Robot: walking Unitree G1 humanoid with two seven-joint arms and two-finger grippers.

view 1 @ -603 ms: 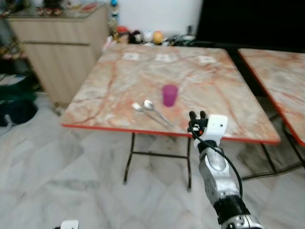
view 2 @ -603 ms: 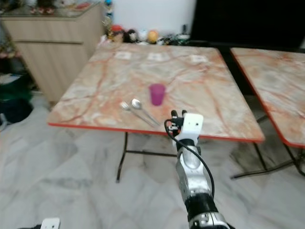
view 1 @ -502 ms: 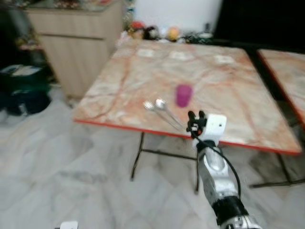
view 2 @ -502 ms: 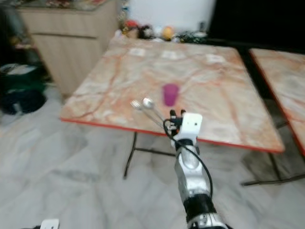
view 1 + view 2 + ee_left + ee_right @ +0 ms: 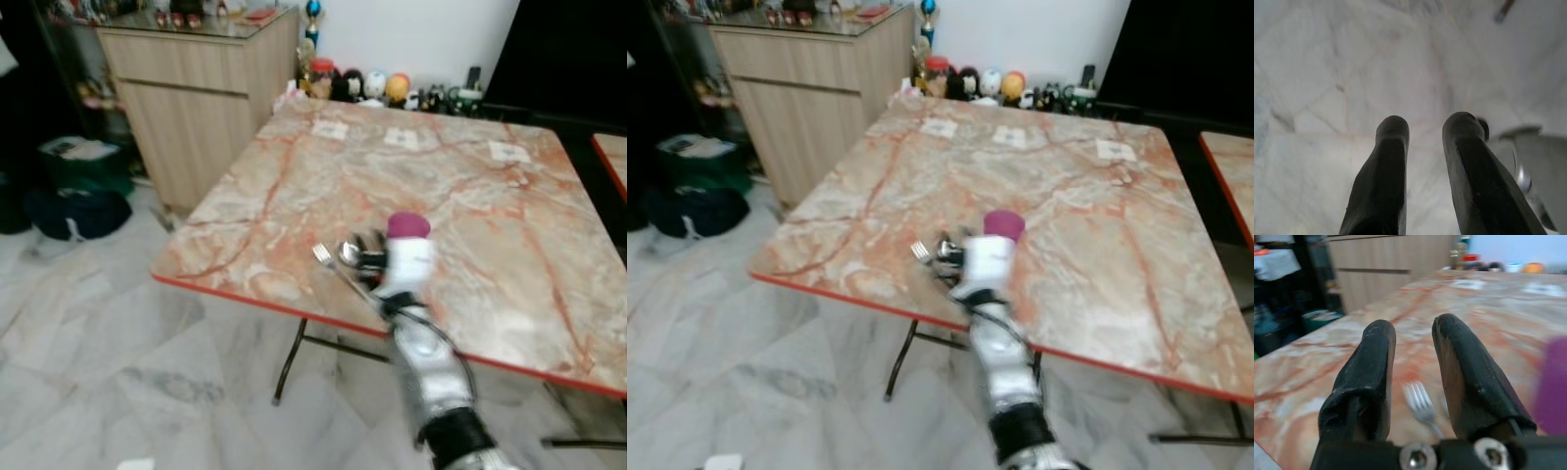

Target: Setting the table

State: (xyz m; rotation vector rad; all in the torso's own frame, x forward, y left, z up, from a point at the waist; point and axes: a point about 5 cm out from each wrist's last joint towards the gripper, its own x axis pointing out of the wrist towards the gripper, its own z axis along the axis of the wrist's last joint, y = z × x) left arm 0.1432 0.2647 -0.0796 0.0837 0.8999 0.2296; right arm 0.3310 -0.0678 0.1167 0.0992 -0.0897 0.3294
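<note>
So far the setting looks only partly laid, as far as I can judge: on the marble surface (image 5: 294, 186) one fork (image 5: 325, 258) lies at lower centre of the head view, one spoon (image 5: 349, 254) touching or just beside it on its right, and one purple cup (image 5: 408, 226) stands just right of those, near the front red edge. No plate or second place shows, so more pieces probably remain to be brought. Further back on the surface are three small pale cards (image 5: 329, 128), spread left to right, and a row of little figures (image 5: 375, 86) sits along the far edge at the upper centre. The left gripper (image 5: 1422, 128) hangs over the pale floor (image 5: 1327, 73), fingers slightly apart and holding nothing. The right gripper (image 5: 1411, 340) is raised at lower centre, just before the fork, fingers parted and empty.
</note>
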